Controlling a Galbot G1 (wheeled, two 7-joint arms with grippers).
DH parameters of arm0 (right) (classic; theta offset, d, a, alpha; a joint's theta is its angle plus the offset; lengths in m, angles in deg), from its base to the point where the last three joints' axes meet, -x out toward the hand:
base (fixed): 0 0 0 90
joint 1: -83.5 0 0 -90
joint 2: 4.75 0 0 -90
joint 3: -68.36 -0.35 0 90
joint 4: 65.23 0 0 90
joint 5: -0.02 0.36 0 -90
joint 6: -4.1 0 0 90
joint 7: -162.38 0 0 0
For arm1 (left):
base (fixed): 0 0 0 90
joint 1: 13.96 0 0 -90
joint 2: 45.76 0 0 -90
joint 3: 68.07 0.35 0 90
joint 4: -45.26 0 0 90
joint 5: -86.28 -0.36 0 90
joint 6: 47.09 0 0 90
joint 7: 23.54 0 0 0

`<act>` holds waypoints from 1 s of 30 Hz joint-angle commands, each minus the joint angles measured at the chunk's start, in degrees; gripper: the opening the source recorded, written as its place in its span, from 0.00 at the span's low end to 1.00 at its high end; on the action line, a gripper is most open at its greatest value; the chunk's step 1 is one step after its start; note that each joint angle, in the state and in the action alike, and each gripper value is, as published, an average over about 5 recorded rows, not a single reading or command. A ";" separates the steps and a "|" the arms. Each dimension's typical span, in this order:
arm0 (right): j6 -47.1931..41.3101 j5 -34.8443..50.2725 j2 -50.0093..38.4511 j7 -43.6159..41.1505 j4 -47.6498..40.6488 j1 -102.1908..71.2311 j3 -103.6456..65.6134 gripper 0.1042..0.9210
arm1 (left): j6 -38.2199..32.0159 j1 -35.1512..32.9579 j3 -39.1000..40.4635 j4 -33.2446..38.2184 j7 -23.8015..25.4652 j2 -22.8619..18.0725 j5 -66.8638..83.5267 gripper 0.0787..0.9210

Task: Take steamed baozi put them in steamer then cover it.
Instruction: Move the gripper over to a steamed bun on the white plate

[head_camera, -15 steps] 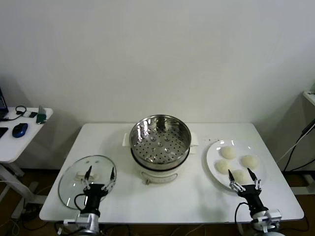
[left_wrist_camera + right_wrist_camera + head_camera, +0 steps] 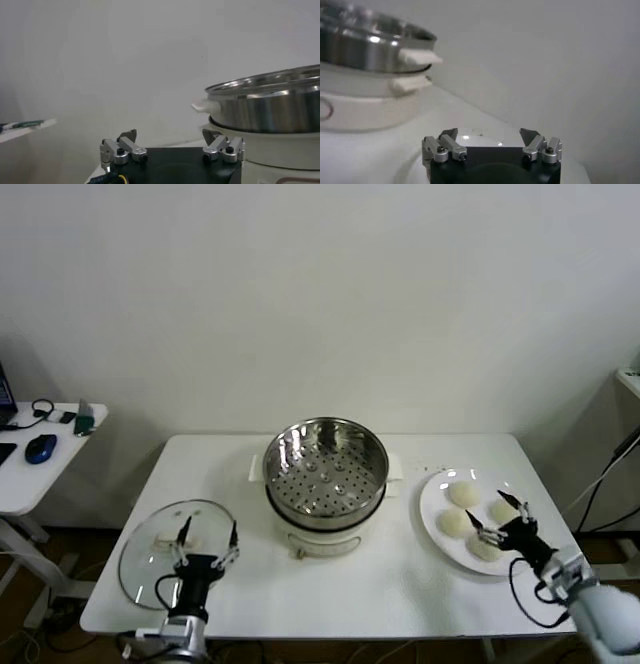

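Several pale steamed baozi (image 2: 463, 493) lie on a white plate (image 2: 430, 496) at the right of the table. The shiny steamer (image 2: 325, 469) stands uncovered on its white cooker base (image 2: 318, 541) at the table's middle, with nothing on its perforated floor. My right gripper (image 2: 486, 507) hovers open over the plate, above the nearer baozi, and holds nothing. In the right wrist view that gripper (image 2: 489, 133) faces the steamer (image 2: 365, 45), and no baozi show. My left gripper (image 2: 208, 529) waits open above the glass lid (image 2: 145, 564); the left wrist view shows it (image 2: 169, 135) beside the steamer (image 2: 270, 105).
The lid with its white handle (image 2: 165, 538) lies flat at the front left. A small side table (image 2: 30, 474) with a mouse (image 2: 40, 449) stands off to the left. Cables (image 2: 600, 484) hang at the right, and a wall rises behind the table.
My right gripper has moved a little over the plate, turning towards the steamer. The left gripper has shifted only slightly.
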 commanded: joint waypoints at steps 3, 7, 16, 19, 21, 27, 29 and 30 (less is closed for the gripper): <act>-2.21 -9.72 -22.54 -27.32 -15.15 24.17 14.94 0.88 | -0.18 0.59 0.72 -0.79 -0.62 0.19 -0.73 0.88; 1.87 -16.98 -23.57 -36.01 -21.52 40.40 28.93 0.88 | 0.07 0.99 0.83 -1.33 -0.87 0.44 -0.61 0.88; 7.74 -24.82 -14.57 -46.60 -40.48 78.14 66.29 0.88 | 2.21 2.27 0.94 -1.73 -3.03 1.06 1.02 0.88; 8.12 -24.60 -10.54 -47.56 -44.39 83.60 73.68 0.88 | 3.11 2.37 0.98 -1.42 -3.26 1.50 1.52 0.88; 8.35 -24.34 -7.39 -47.90 -46.86 85.43 77.51 0.88 | 3.64 2.35 1.08 -1.26 -3.39 2.02 1.84 0.88; 9.25 -25.50 0.74 -48.16 -55.09 87.22 82.83 0.88 | 4.27 2.26 0.98 -0.80 -3.60 2.96 2.02 0.88; 9.36 -26.11 2.84 -47.88 -58.08 86.86 82.53 0.88 | 4.52 2.30 0.97 -0.73 -3.73 3.04 2.05 0.88; 9.42 -26.45 3.82 -47.69 -59.45 86.59 82.18 0.88 | 4.61 2.33 0.99 -0.74 -3.78 3.05 2.05 0.88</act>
